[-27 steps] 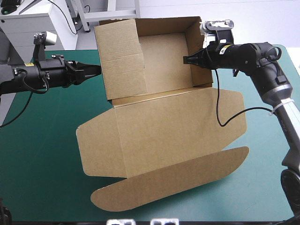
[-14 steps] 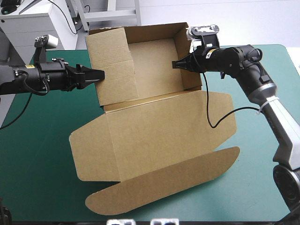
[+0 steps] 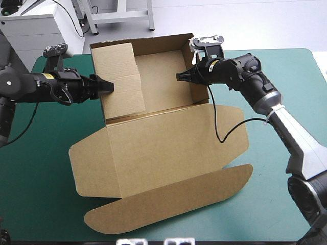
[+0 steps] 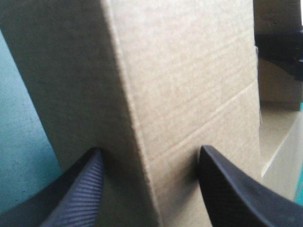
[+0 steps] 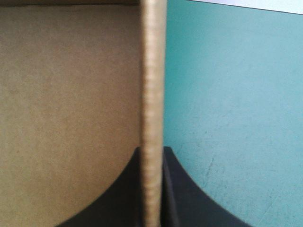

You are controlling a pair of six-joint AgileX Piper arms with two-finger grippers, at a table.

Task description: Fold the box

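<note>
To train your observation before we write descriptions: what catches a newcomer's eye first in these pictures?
The big brown box fills the middle of the table, walls raised at its far half, lid flat toward the near edge. The right gripper pinches the right wall's edge; the left gripper stands open astride the left wall's corner.

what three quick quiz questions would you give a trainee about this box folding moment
1. True or false: the right gripper is shut on the right wall of the box.
2. Pick one: the lid is A) flat on the teal-green cover, B) standing upright, C) tucked into the tray.
3. Fill in: the fingers of the left gripper stand ____, with the left wall between them.
Key: 1 true; 2 A; 3 open
</note>
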